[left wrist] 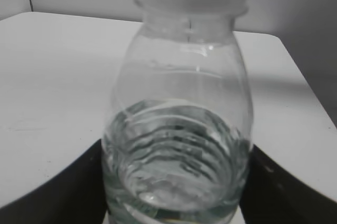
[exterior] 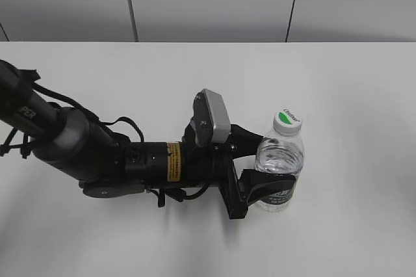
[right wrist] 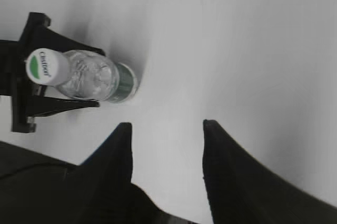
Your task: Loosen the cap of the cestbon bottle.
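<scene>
Worktop (exterior: 338,82), white and bare of clutter, fills nearly the whole exterior view below a grey panelled wall (exterior: 208,0) along the top. Across the left and centre of that frame lies the left arm (exterior: 97,153), black and thick, reaching in from the left edge toward the right of centre, with a grey camera block (exterior: 213,116) on its wrist. At its end the left pincer (exterior: 263,163) is clamped on the cestbon bottle (exterior: 279,160), one black finger behind the clear body and one in front at the dark green label band; the left wrist view shows dark fingers (left wrist: 63,192) at both lower corners hugging the ribbed body. The bottle stands upright on the worktop, right of centre. The right pincer (right wrist: 166,150) hangs above the worktop, its two fingers apart with nothing between them, well clear of the bottle at upper left. The cap (exterior: 286,121), white with a green patch, sits on the bottle's neck.
</scene>
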Controlling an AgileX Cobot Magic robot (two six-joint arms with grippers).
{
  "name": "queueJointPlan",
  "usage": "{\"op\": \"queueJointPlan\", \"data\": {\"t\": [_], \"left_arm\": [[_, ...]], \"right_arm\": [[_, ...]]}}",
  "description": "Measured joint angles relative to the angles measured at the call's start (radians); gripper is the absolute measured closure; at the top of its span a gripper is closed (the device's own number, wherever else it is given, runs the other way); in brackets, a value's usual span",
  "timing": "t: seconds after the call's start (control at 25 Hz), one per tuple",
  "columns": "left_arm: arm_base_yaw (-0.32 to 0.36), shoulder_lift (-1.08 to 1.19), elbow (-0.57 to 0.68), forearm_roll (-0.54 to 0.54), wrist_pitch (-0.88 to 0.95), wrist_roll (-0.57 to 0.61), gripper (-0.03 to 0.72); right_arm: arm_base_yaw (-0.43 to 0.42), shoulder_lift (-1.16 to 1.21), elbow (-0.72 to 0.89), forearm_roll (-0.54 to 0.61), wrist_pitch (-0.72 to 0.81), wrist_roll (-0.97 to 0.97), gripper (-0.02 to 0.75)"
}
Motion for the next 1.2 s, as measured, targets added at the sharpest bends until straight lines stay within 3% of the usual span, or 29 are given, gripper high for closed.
{"op": "queueJointPlan", "data": {"t": [0.2, 0.36, 0.48, 0.68, 0.8, 0.96, 1.2], "left_arm": [[0.000, -0.001, 0.000, 0.000, 0.000, 0.000, 0.160], [0.000, -0.001, 0.000, 0.000, 0.000, 0.000, 0.161], [0.000, -0.001, 0.000, 0.000, 0.000, 0.000, 0.161], [0.000, -0.001, 0.000, 0.000, 0.000, 0.000, 0.161], [0.000, -0.001, 0.000, 0.000, 0.000, 0.000, 0.161], [0.000, -0.001, 0.000, 0.000, 0.000, 0.000, 0.161], [0.000, -0.001, 0.000, 0.000, 0.000, 0.000, 0.161]], "right_arm": [[0.009, 0.112, -0.056, 0.170, 0.060, -0.052, 0.393], [0.134, 0.180, -0.068, 0.191, 0.056, -0.064, 0.393], [0.289, 0.240, -0.102, 0.118, 0.053, -0.021, 0.393], [0.530, 0.349, -0.257, -0.173, 0.102, 0.159, 0.393], [0.627, 0.411, -0.361, -0.296, 0.119, 0.206, 0.393], [0.670, 0.471, -0.430, -0.333, 0.119, 0.219, 0.365], [0.669, 0.490, -0.437, -0.384, 0.124, 0.231, 0.233]]}}
